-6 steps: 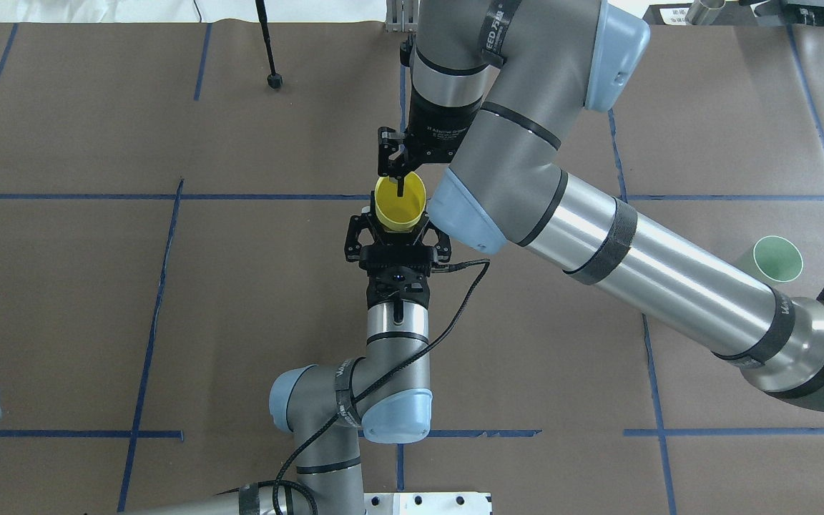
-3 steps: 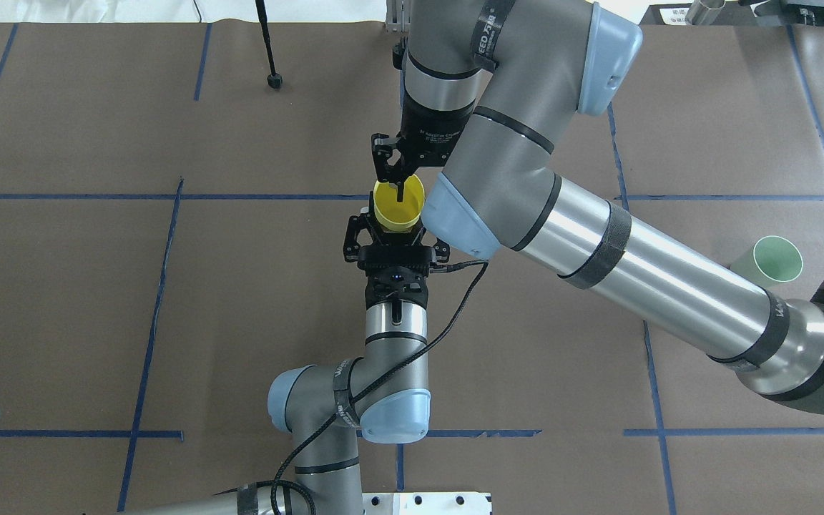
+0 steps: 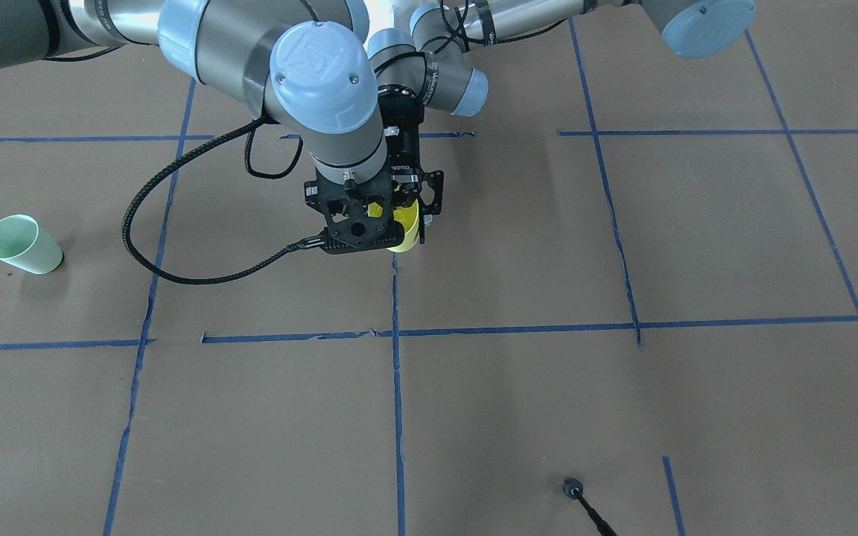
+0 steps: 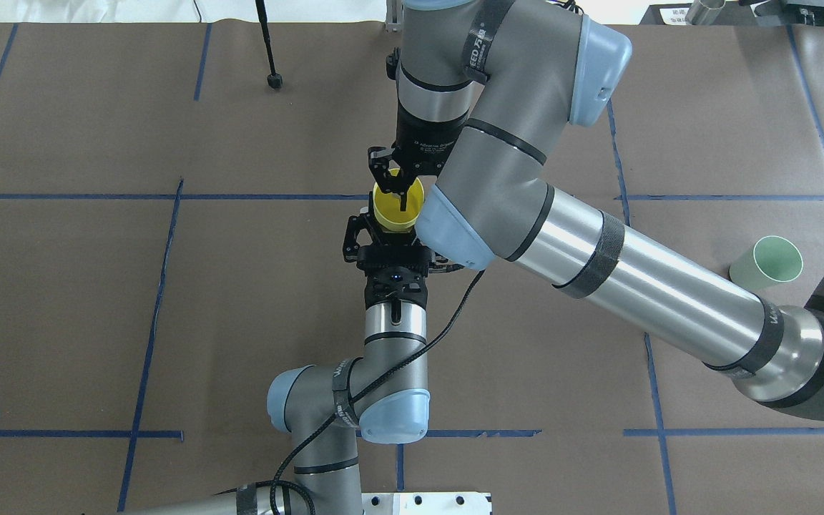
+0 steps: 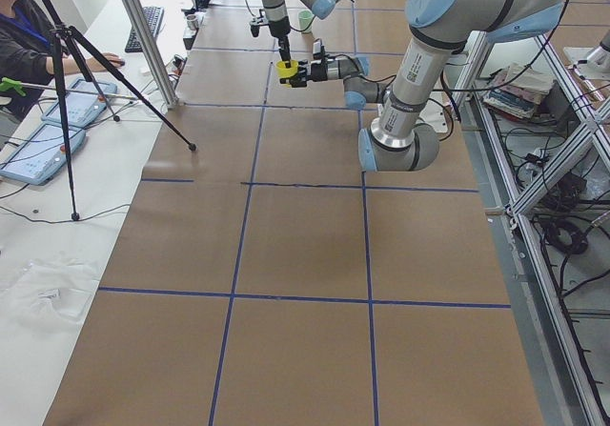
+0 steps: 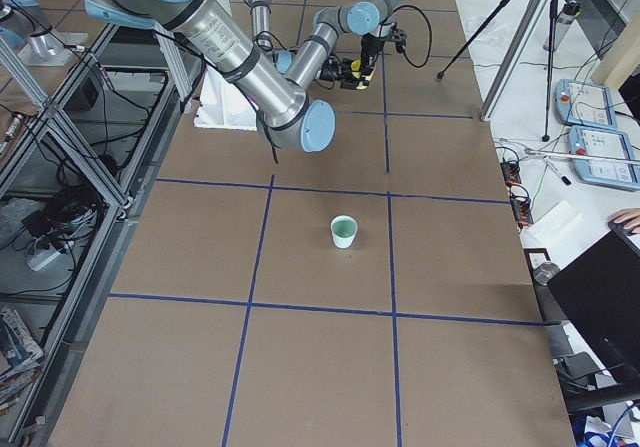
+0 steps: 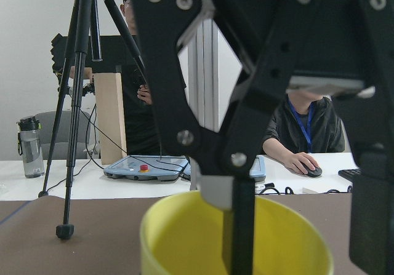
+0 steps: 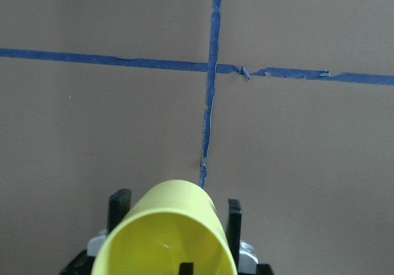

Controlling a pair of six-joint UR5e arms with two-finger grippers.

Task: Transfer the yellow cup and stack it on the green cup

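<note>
Left gripper (image 4: 393, 220): reaching in level, clamped on the body of the yellow cup (image 4: 387, 214) and holding it clear of the table (image 4: 97, 286).
Right gripper (image 4: 390, 189): pointing straight down, jaws apart, one finger inside the cup's mouth and the other outside its rim.
Yellow cup: upright, mouth up, near mid-table.
Green cup (image 4: 769, 261): standing alone, well off to the robot's right.

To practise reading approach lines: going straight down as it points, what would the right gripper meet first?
Probably the yellow cup: one finger of the right gripper hangs inside it, the other outside; depth is unclear.
</note>
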